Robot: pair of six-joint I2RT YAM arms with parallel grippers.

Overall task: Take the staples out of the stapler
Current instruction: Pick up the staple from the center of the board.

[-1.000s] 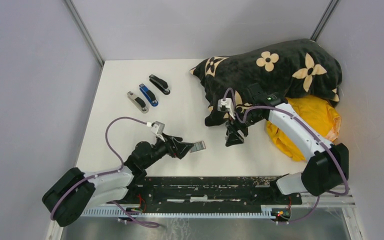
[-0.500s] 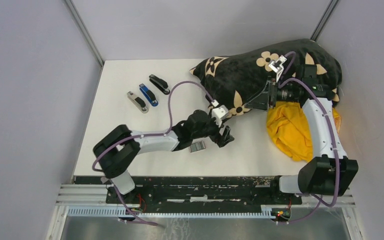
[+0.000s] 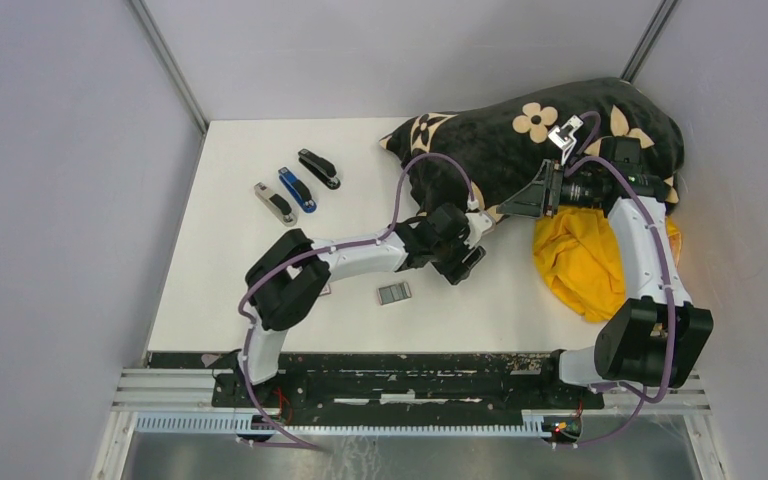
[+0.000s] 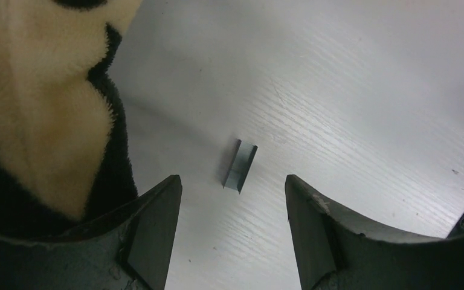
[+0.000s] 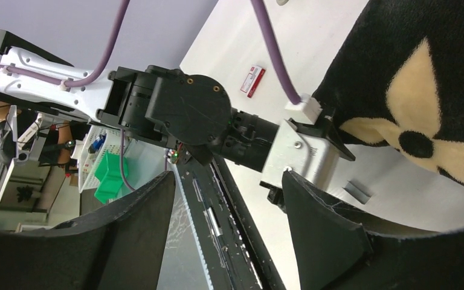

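The white table (image 3: pixel 360 150) is walled in on the left, right and far sides. The black flowered blanket (image 3: pixel 560 130) fills its far right corner. Left of the blanket lies a broad bare stretch of table, the freest room there is. Against the blanket's near side is a crumpled yellow cloth (image 3: pixel 585 265), which takes up the right edge.

The right arm (image 3: pixel 640 250) rises past the cloth, and the right gripper (image 5: pixel 228 175) hangs over the blanket's near hem. Its fingers are spread wide with nothing between them. The left arm (image 3: pixel 360 258) reaches across the table to the blanket's near-left hem. There the left gripper (image 4: pixel 231 181) points down, its fingers also well apart and empty, one of them close beside the pile.

Well to the left of the blanket three staplers lie in a slanted row, all shut: black stapler (image 3: pixel 319 168), blue stapler (image 3: pixel 297 190), grey stapler (image 3: pixel 275 203). The small red-and-white box (image 5: pixel 253 81) shows plainly from the right wrist. From above it is mostly tucked behind the left arm's elbow.

A wide strip of staples (image 3: pixel 393 293) lies on bare table, near and to the left of the blanket's hem and apart from the left gripper. A short strip of staples (image 4: pixel 240 166) shows only in the wrist views. It lies flat on the table just beside the hem, beneath the gap between the left fingers. From above the gripper hides it.
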